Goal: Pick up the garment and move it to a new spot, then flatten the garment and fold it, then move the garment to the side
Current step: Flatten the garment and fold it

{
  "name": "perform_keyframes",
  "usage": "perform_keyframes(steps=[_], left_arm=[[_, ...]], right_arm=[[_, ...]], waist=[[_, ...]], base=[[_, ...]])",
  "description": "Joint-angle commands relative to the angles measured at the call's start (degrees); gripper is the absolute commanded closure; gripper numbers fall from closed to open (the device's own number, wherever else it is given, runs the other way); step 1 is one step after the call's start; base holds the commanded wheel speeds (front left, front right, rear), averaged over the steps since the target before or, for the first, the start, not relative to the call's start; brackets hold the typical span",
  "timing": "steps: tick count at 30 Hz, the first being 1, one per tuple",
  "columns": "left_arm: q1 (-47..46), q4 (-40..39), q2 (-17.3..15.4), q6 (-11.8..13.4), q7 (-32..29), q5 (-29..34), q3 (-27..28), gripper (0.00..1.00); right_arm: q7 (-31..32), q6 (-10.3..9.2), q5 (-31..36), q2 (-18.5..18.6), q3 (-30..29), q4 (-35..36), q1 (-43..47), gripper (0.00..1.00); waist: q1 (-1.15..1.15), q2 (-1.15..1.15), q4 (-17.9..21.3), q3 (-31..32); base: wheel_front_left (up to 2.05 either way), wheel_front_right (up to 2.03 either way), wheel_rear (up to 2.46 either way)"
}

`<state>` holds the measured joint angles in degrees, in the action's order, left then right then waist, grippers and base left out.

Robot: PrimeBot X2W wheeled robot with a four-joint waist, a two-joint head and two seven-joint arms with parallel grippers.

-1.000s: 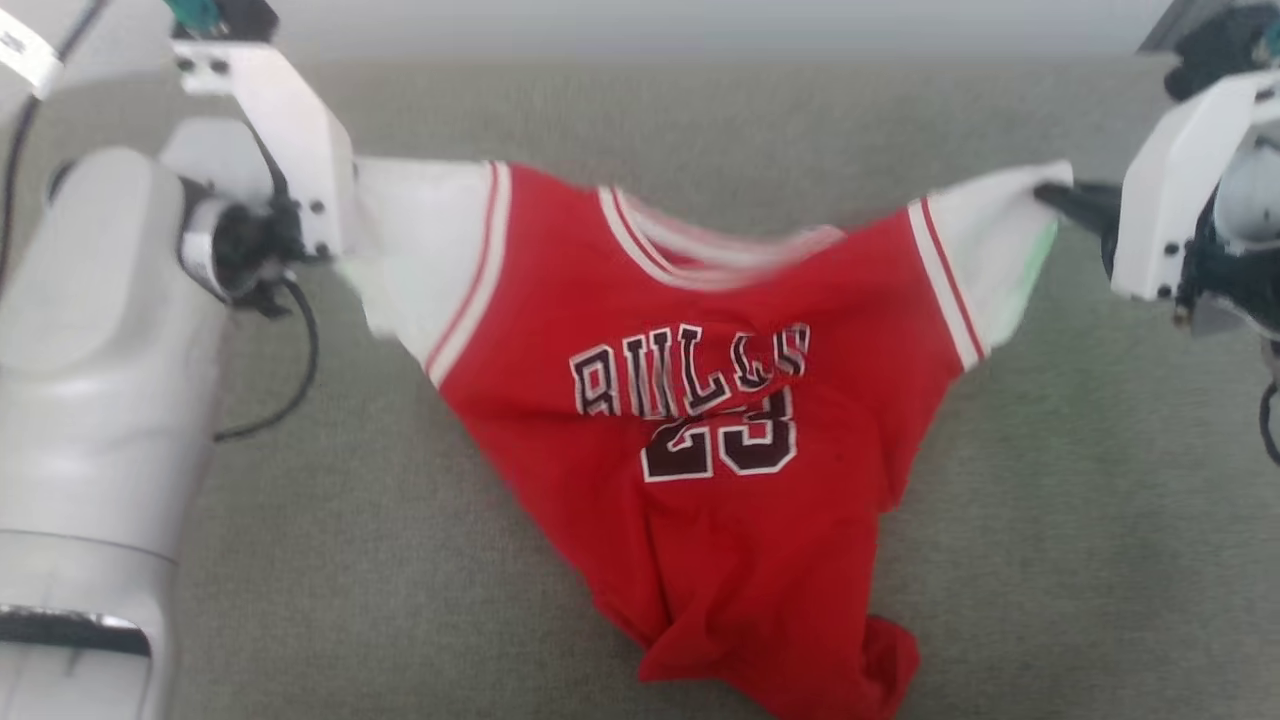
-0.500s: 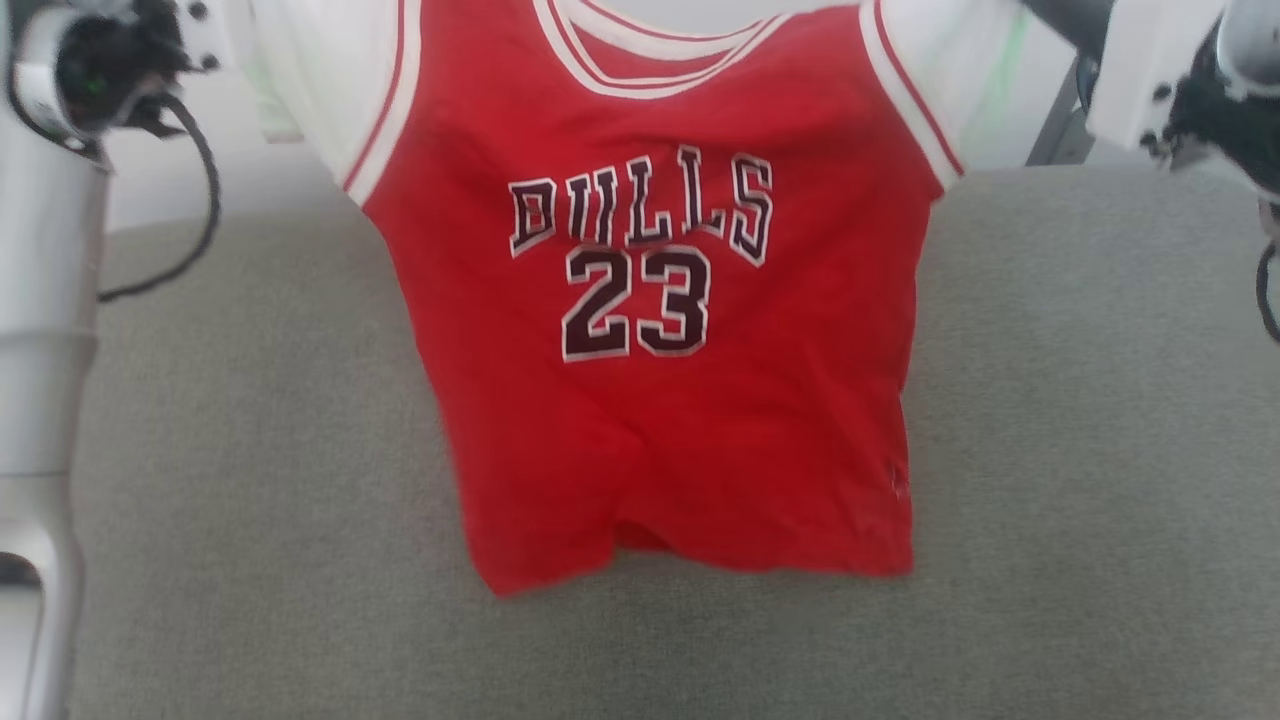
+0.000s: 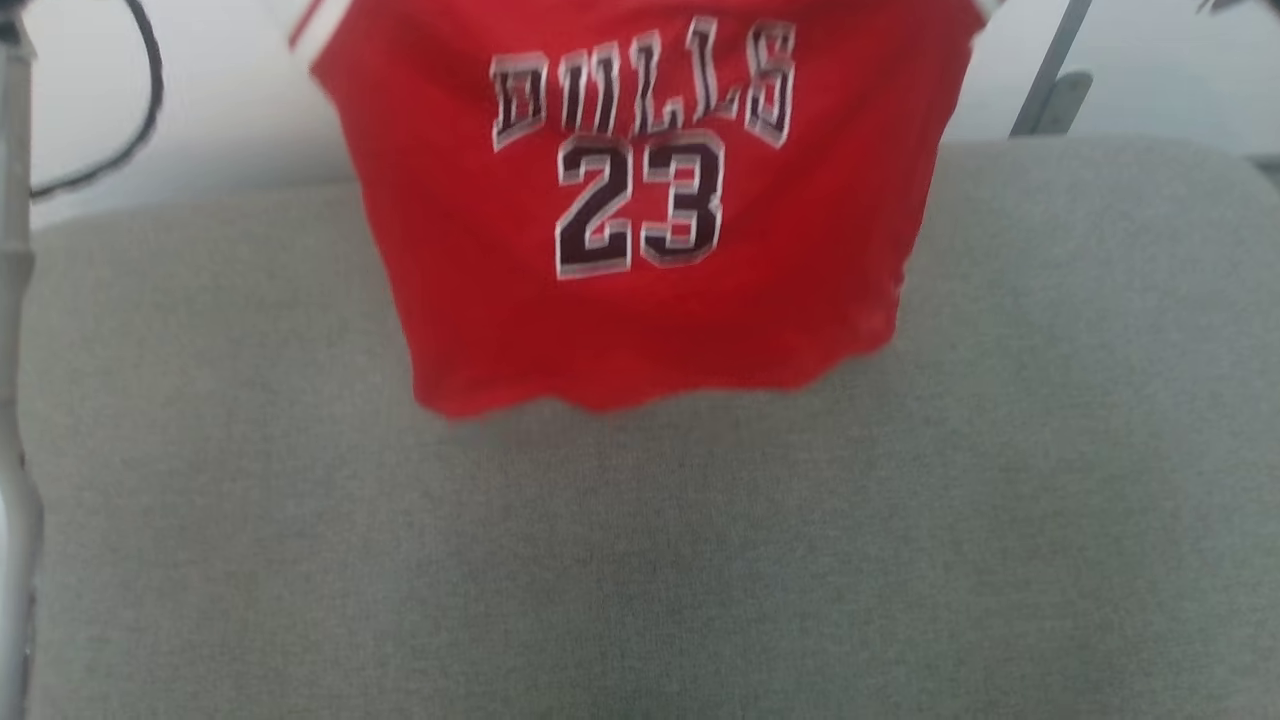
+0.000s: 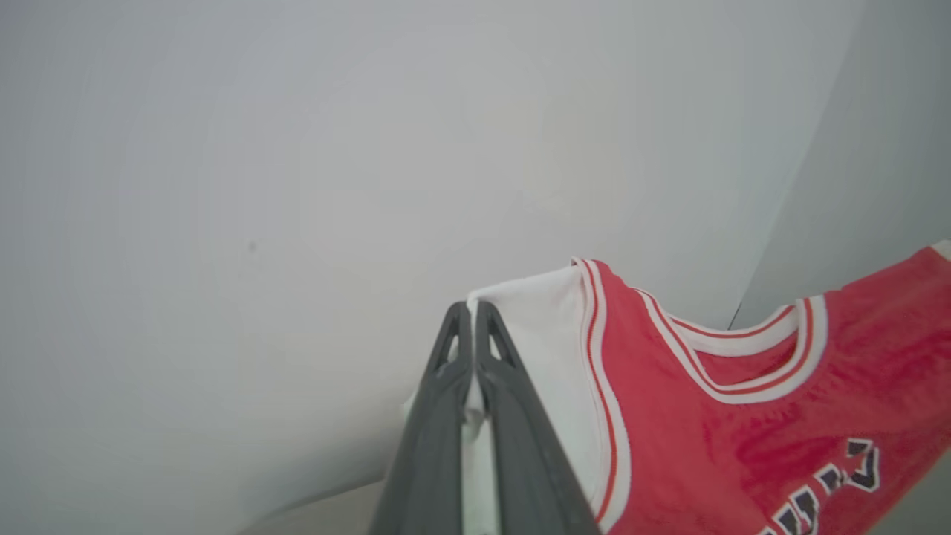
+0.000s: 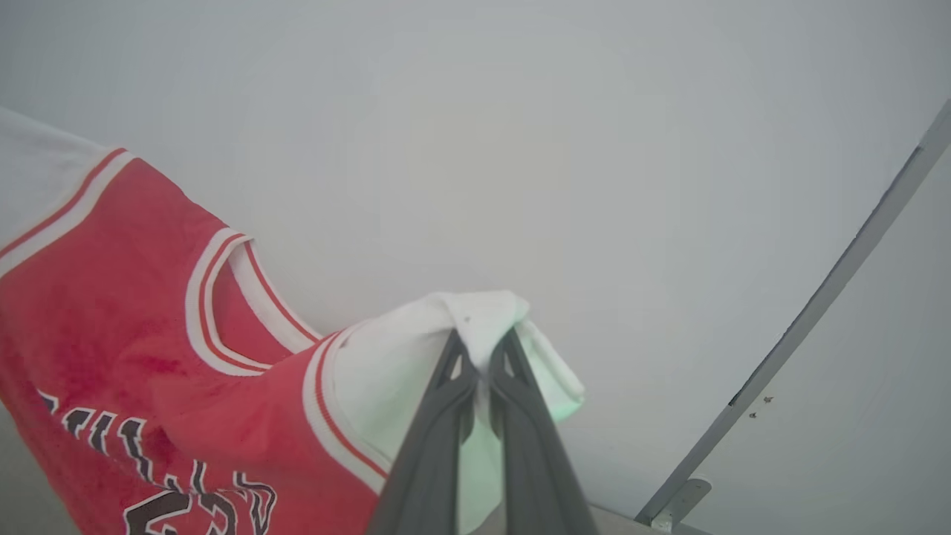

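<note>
Left hand [image 4: 473, 308] and right hand [image 5: 481, 338], dark fingers [image 4: 438, 416] together, each tight on the garment [image 4: 743, 446]

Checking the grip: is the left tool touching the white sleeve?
Touching. Left wrist view: the left tool is shut on the garment, white sleeve cloth pinched between its fingers.

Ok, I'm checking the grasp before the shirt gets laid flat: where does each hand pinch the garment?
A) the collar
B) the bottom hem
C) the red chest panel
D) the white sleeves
D: the left hand is shut on one white sleeve of the garment, the right hand on the other.
</note>
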<state>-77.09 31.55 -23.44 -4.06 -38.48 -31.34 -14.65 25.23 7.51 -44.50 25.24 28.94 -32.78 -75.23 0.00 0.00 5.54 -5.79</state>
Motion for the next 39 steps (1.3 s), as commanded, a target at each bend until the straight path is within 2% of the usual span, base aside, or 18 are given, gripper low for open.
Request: perform_keyframes(steps=[1, 9, 13, 15, 16, 17, 19, 23, 26, 30, 34, 39], left_arm=[[-2.12, 0.24, 0.12, -0.43, 2.0, 0.91, -0.18, 1.0], [-14.77, 5.27, 2.11, -0.65, 19.44, 6.52, -1.44, 1.0], [-21.31, 7.7, 3.02, -0.88, 30.76, 9.32, -1.97, 1.0], [-22.18, 8.74, 3.38, -1.01, 32.86, 9.43, -2.06, 1.0], [-24.25, 9.71, 3.69, -1.36, 38.47, 10.29, -2.51, 1.0], [-24.25, 9.71, 3.69, -1.36, 38.47, 10.29, -2.51, 1.0], [-24.83, 11.93, 4.17, -1.78, 42.18, 10.01, -2.71, 1.0], [-22.88, 16.05, 4.17, -2.96, 46.62, 9.65, -5.17, 1.0], [-18.19, 19.53, 4.08, -3.38, 46.74, 8.08, -7.19, 1.0], [-11.0, 21.05, 3.93, -3.33, 42.89, 3.29, -11.36, 1.0], [-2.96, 19.23, 2.34, -3.32, 37.92, -2.55, -14.84, 1.0], [8.03, 14.71, -1.26, -3.33, 31.18, -8.9, -17.28, 1.0]], right_arm=[[-2.78, -0.04, 1.24, -0.21, -0.08, -1.27, -1.85, 1.0], [-25.99, -0.04, 11.04, -1.71, -1.44, -11.69, -13.01, 1.0], [-36.25, -0.04, 16.8, -2.98, -2.31, -17.48, -18.92, 1.0], [-37.92, -0.04, 18.41, -3.03, -2.38, -18.54, -19.97, 1.0], [-39.69, -0.05, 21.37, -3.01, -2.72, -19.58, -22.04, 1.0], [-39.69, -0.05, 21.37, -3.01, -2.72, -19.58, -22.04, 1.0], [-40.3, -0.05, 23.76, -3.42, -2.78, -19.49, -22.56, 1.0], [-40.43, -0.05, 24.36, -3.75, -1.84, -19.9, -18.65, 1.0], [-40.03, -0.07, 22.04, -3.85, 1.24, -21.55, -14.9, 1.0], [-36.3, -0.06, 14.41, -3.66, 6.23, -21.35, -7.15, 1.0], [-32.14, -0.07, 4.86, -1.6, 10.5, -15.61, 0.07, 1.0], [-26.7, -0.07, -4.28, 3.8, 15.48, -5.95, 8.63, 1.0]], waist=[[0.0, 0.0, -0.1, -3.07], [0.0, 0.0, -0.51, -13.46], [0.0, 0.0, -0.72, -17.31], [0.0, 0.0, -0.88, -18.0], [0.0, 0.0, -1.18, -19.26], [0.0, 0.0, -1.18, -19.26], [0.0, 0.0, -1.61, -20.11], [0.0, 0.0, -2.71, -20.36], [0.0, 0.0, -3.54, -19.39], [0.0, 0.0, -4.55, -17.59], [0.0, 0.0, -4.86, -15.94], [0.0, 0.0, -5.13, -13.87]], base=[[0.0, 0.0, 0.0], [0.0, 0.0, 0.0], [0.0, 0.0, 0.0], [0.0, 0.0, 0.0], [0.0, 0.0, 0.0], [0.0, 0.0, 0.0], [0.0, 0.0, 0.0], [0.0, 0.0, 0.0], [0.0, 0.0, 0.0], [0.0, 0.0, 0.0], [0.0, 0.0, 0.0], [0.0, 0.0, 0.0]])
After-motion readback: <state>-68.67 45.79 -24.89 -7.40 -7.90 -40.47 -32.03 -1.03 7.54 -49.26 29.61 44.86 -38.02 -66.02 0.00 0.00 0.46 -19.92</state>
